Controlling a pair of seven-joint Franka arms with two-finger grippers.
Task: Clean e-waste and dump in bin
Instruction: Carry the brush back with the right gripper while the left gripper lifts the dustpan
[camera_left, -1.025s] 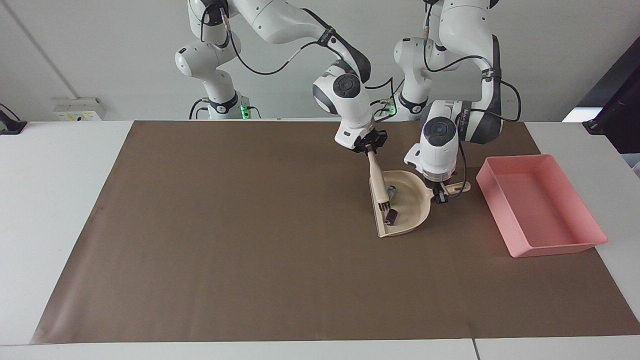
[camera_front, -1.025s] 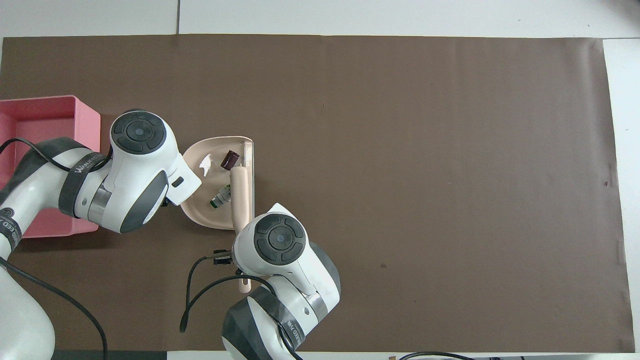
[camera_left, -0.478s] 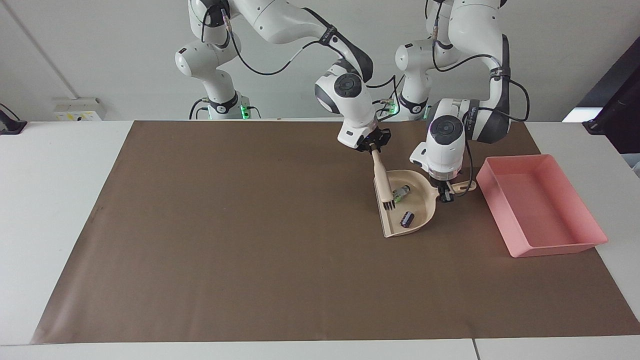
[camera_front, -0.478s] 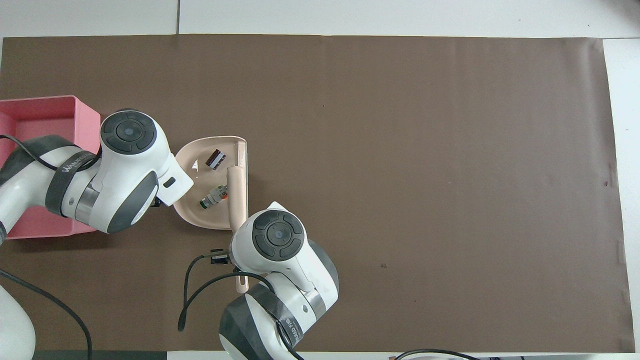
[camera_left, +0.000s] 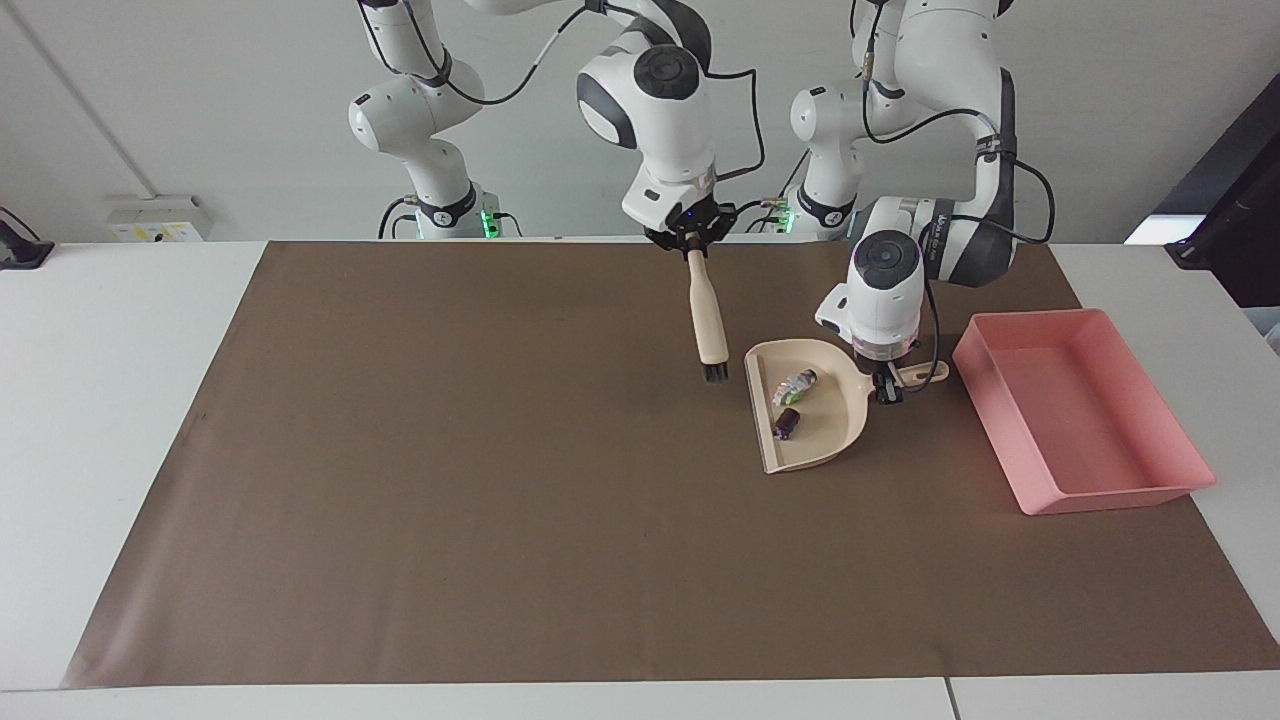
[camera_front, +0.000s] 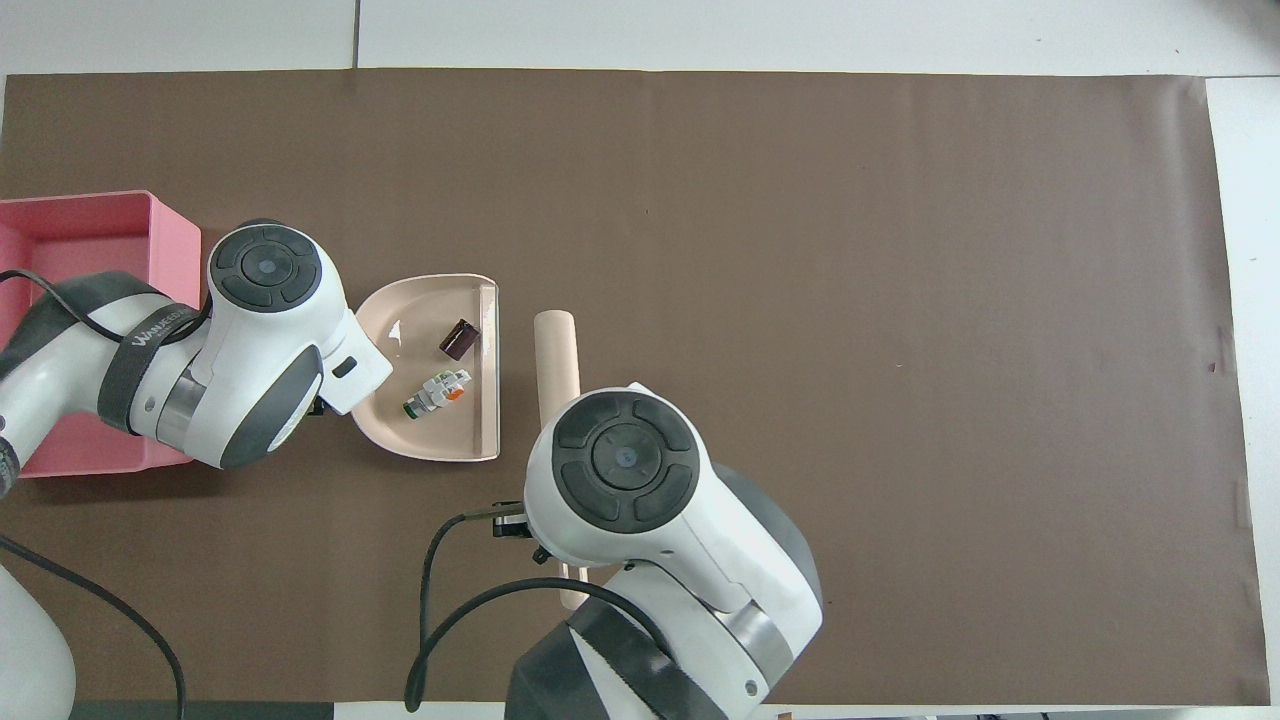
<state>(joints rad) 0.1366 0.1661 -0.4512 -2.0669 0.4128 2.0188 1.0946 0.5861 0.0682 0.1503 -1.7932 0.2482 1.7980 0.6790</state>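
Note:
Both pieces of e-waste lie in the beige dustpan: a white part with green marks and a dark stubby cylinder. My left gripper is shut on the dustpan's handle; its wrist hides the grip in the overhead view. My right gripper is shut on the top of a beige brush, which hangs bristles-down over the mat beside the pan's open edge. The pink bin stands at the left arm's end, apart from the pan.
A brown mat covers most of the white table. The right arm's hand covers part of the mat in the overhead view.
My right gripper has lifted the brush out of the dustpan and carried it toward the right arm's end. The dark cylinder rolled within the pan. My left gripper keeps its hold on the handle.

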